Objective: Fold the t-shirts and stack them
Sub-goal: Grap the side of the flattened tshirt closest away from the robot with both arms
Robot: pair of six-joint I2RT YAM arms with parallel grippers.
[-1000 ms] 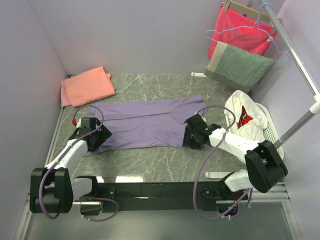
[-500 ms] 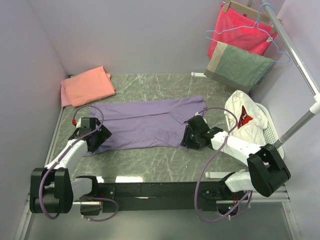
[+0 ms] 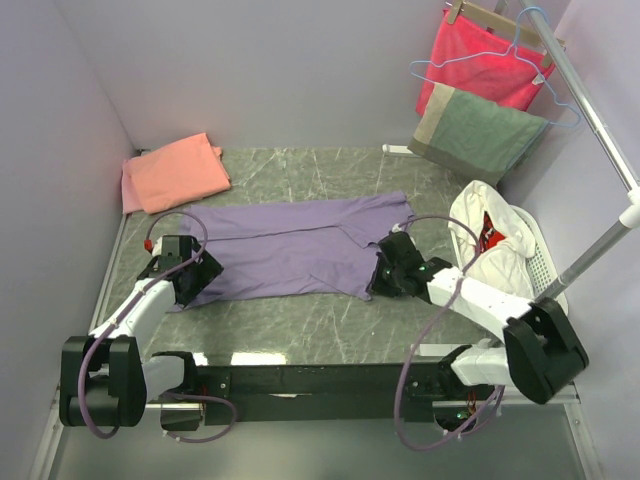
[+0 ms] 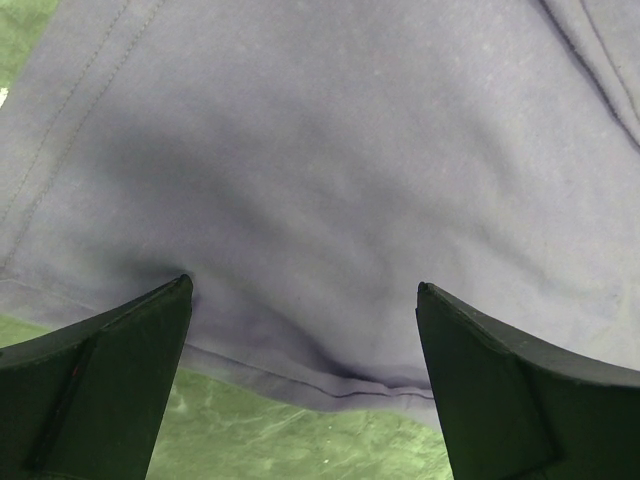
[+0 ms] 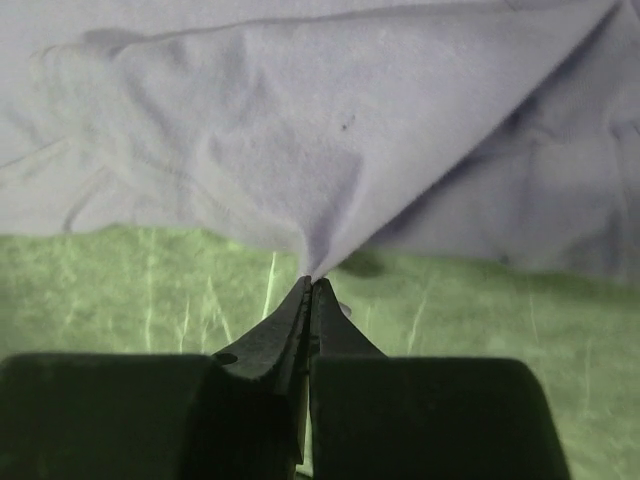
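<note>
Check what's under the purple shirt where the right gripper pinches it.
Where the right gripper lifts the purple shirt, only green marble table shows beneath. Anything under the flat rest is hidden.

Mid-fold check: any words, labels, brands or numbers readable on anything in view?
None can be read. The lavender-purple cotton t-shirt and the folded salmon-pink t-shirt show no print or tag. A red patch on the white garment at the right is too small to read.

Lying flat across the middle of the table (image 3: pixel 300 325), near-right edge peaking up: lavender t-shirt (image 3: pixel 290 245). Sitting folded in its far-left corner: salmon-pink t-shirt (image 3: pixel 175 173).
</note>
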